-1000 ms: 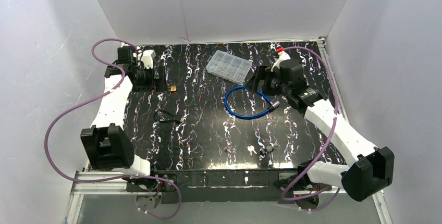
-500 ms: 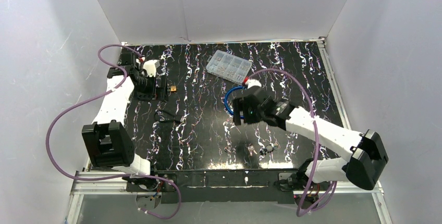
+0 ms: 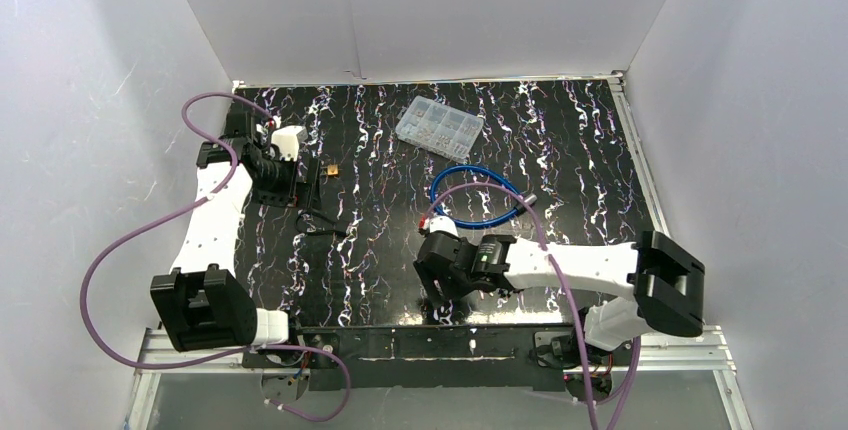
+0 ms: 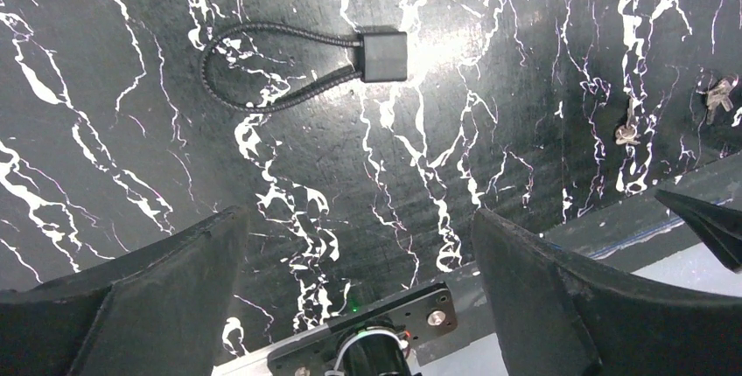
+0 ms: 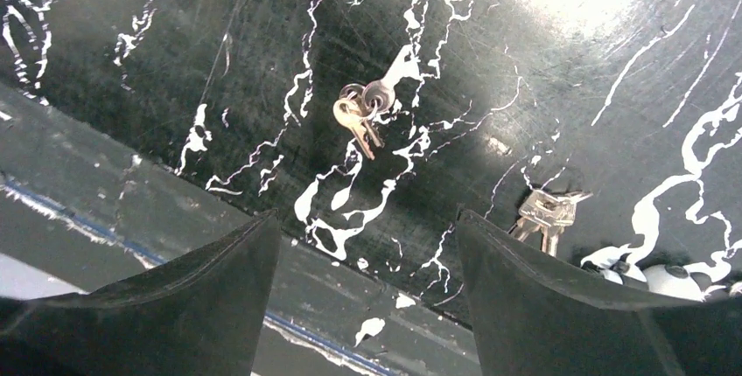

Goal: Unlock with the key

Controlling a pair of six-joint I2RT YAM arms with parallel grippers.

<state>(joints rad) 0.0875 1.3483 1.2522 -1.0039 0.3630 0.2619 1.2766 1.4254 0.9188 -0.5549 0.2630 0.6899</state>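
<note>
At the near edge of the desk (image 3: 385, 215), the right hand (image 5: 366, 219) hovers with its jaws spread wide and nothing between them, directly over a small key bunch (image 5: 359, 114). A second key bunch (image 5: 547, 212) lies near it, toward the right finger. The left hand (image 4: 357, 219) is likewise wide and empty, above a black cable lock (image 4: 382, 54) that lies well apart from the keys.

Probable faults:
- The keys lie flat on a glossy surface. If the fingers are closed without reaching the desk, the bunch is likely to be skidded aside rather than lifted.
- A skid toward the front rail (image 5: 105, 175) could carry the bunch off the desk — recovery would then be doubtful.
- With two bunches close together, the wrong one may be taken. Which key fits which lock cannot be told.
- The near finger may be struck against the rail if the descent is made too close to the edge.

Room for movement: little margin is available on the rail side, so the approach is best biased inward. Open surface is seen between the keys and the black cable lock. A blue cable lock (image 3: 475, 195) lies beyond the right arm and an organiser box (image 3: 439, 127) farther back; both are to be avoided in any sweep. The white walls (image 3: 90, 100) bound both flanks.
</note>
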